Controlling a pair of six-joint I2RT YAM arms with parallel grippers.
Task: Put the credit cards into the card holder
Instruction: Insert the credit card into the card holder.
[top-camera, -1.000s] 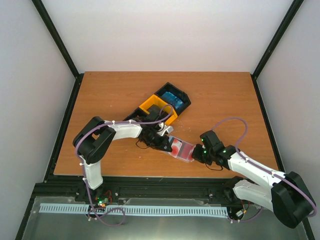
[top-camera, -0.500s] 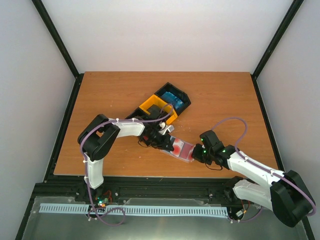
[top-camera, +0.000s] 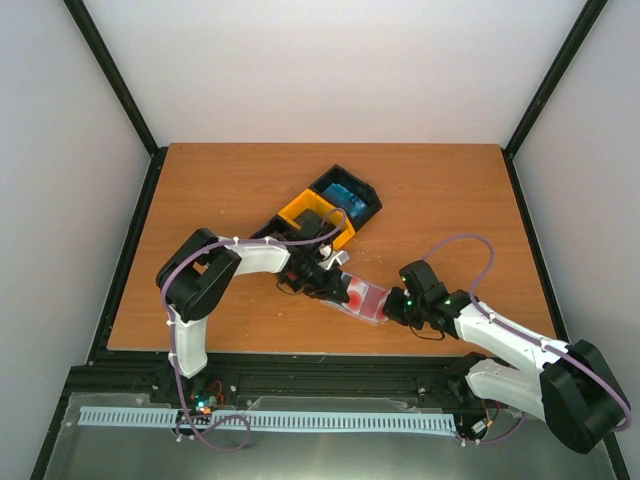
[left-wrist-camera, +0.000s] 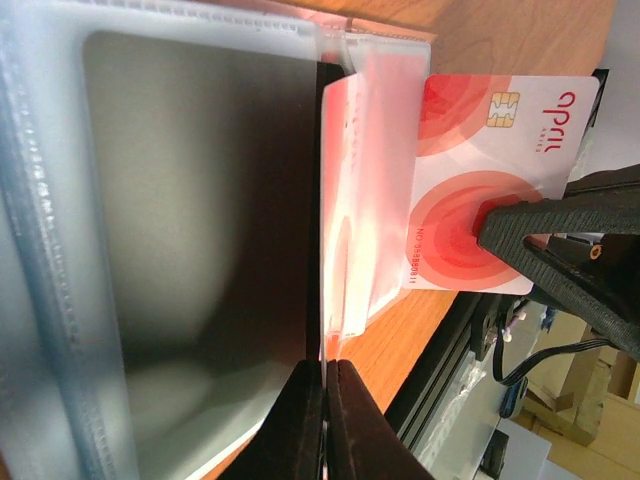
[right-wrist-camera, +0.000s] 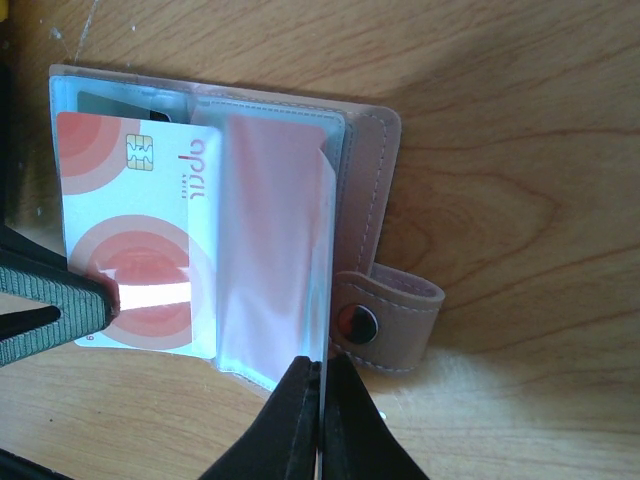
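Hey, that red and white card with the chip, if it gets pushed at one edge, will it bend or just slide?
The red and white card probably stays stiff: its edges look straight and flat in both wrist views. Its smooth face suggests it slides easily. The clear pocket of the card holder bows, so that likely flexes instead.

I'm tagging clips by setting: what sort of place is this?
Probably a lab robot cell, not a home: a wooden table walled by plain white panels on black frame posts, with a slotted cable duct in front.
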